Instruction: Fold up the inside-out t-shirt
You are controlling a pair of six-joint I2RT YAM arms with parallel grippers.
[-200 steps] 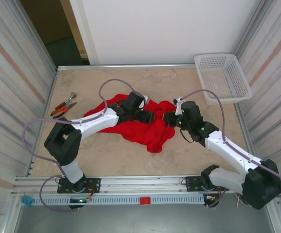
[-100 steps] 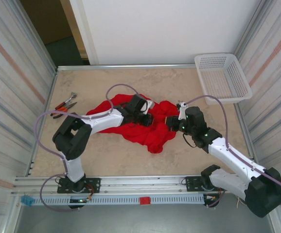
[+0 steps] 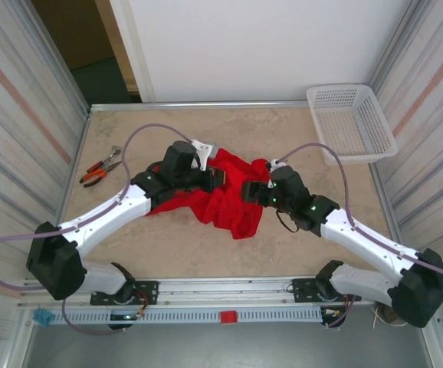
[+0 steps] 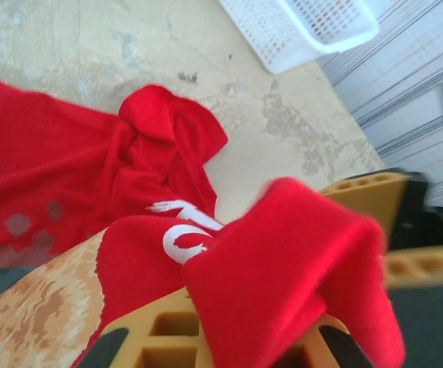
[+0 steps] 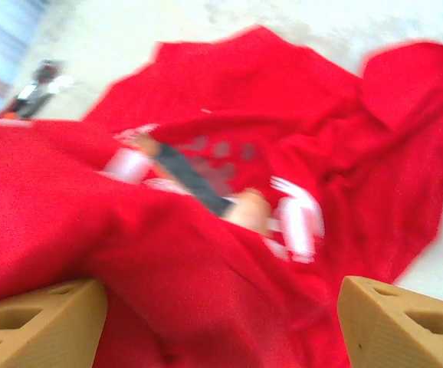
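The inside-out t-shirt (image 3: 233, 213) is a crumpled bright red heap in the middle of the table, with white print showing in the left wrist view (image 4: 177, 234) and the right wrist view (image 5: 298, 222). My left gripper (image 3: 220, 178) is at the heap's upper middle. Its yellow fingers (image 4: 156, 341) are shut on a raised fold of the red cloth (image 4: 283, 268). My right gripper (image 3: 251, 192) is over the heap's right part, and its fingers (image 5: 401, 326) stand wide apart. Red cloth (image 5: 175, 253) lies below and between them, not pinched.
A white mesh basket (image 3: 352, 123) sits at the back right corner, also seen in the left wrist view (image 4: 306, 23). Red-handled pliers (image 3: 101, 167) lie at the left of the table. Striped walls close both sides.
My left gripper shut on a fold of the shirt and rose with it. My right gripper opened and stayed in about the same place over the cloth. The heap bunched towards the middle.
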